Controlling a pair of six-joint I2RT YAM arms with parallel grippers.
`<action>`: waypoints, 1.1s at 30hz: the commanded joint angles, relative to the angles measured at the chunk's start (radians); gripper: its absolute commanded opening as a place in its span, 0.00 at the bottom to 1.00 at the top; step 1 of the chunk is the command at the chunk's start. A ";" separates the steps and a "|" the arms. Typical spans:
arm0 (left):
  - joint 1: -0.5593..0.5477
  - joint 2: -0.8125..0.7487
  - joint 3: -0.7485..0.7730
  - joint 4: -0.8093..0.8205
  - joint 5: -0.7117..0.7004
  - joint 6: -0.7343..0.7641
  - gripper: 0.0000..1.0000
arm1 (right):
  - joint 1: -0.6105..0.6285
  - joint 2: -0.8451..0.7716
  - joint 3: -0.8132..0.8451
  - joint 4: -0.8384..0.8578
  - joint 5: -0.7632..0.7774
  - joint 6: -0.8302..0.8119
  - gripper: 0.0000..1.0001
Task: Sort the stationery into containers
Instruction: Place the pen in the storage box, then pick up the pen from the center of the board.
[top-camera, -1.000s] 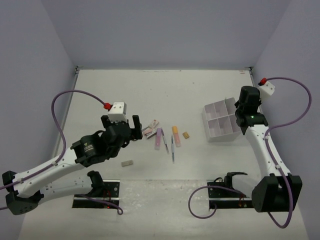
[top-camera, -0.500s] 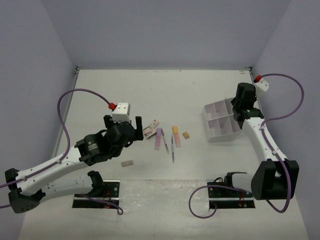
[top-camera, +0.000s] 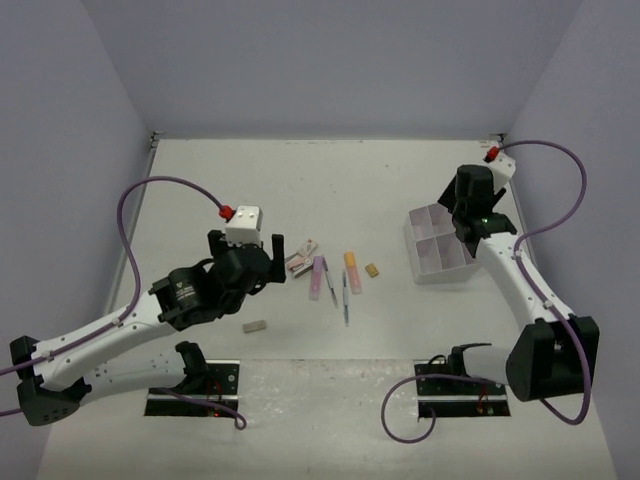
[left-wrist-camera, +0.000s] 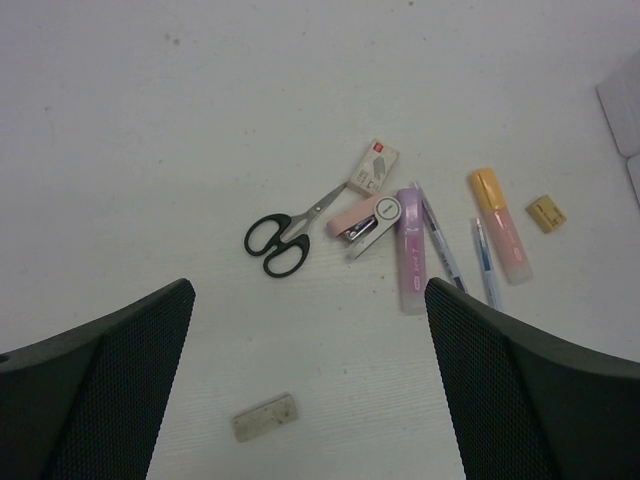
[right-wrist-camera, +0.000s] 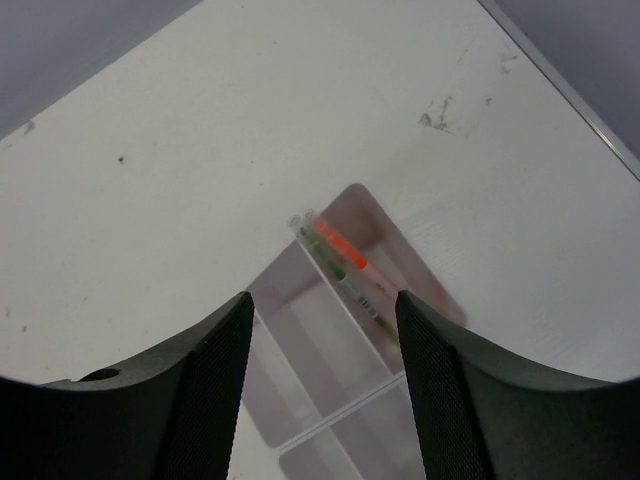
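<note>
— Black fingers of the left gripper (left-wrist-camera: 308, 300) stand wide apart with nothing between them, above the loose pile. Has anything changed on our left?

— Hardly. Over the last second our left arm edged forward a little and then held, and the pile has not shifted. The grey eraser (left-wrist-camera: 265, 418) lies alone at the lower middle of the left wrist view. The scissors (left-wrist-camera: 280, 235) sit above it, handles to the lower left and blades pointing to the upper right.

— And further right?

— The purple marker (left-wrist-camera: 411, 250) runs nearly straight up and down the frame. The orange marker (left-wrist-camera: 500, 238) leans slightly, orange cap at the top. The thin pens (left-wrist-camera: 440, 245) lie between them on much the same line. The tan eraser (left-wrist-camera: 546, 213) sits just right of the orange marker.

— So the real change is on our right.

— Yes. Our right gripper (right-wrist-camera: 322, 300) has shifted slightly left in the top view, over the far side of the tray (top-camera: 445, 272), fingers spread and empty. A red-tipped pen (right-wrist-camera: 345, 270) lies in one compartment, running from upper left to lower right in the right wrist view, red end at the upper left. We judge that at least two pieces are sorted and the rest is not yet moved.
</note>
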 joint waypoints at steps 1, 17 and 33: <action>0.007 -0.001 0.065 -0.088 -0.048 -0.013 1.00 | 0.097 -0.121 0.086 -0.037 0.048 -0.040 0.62; 0.009 0.025 -0.001 -0.177 -0.148 -0.036 1.00 | 0.661 0.078 0.091 -0.250 -0.206 0.104 0.45; 0.009 0.059 -0.013 -0.154 -0.115 -0.014 1.00 | 0.748 0.458 0.194 -0.217 -0.237 0.188 0.24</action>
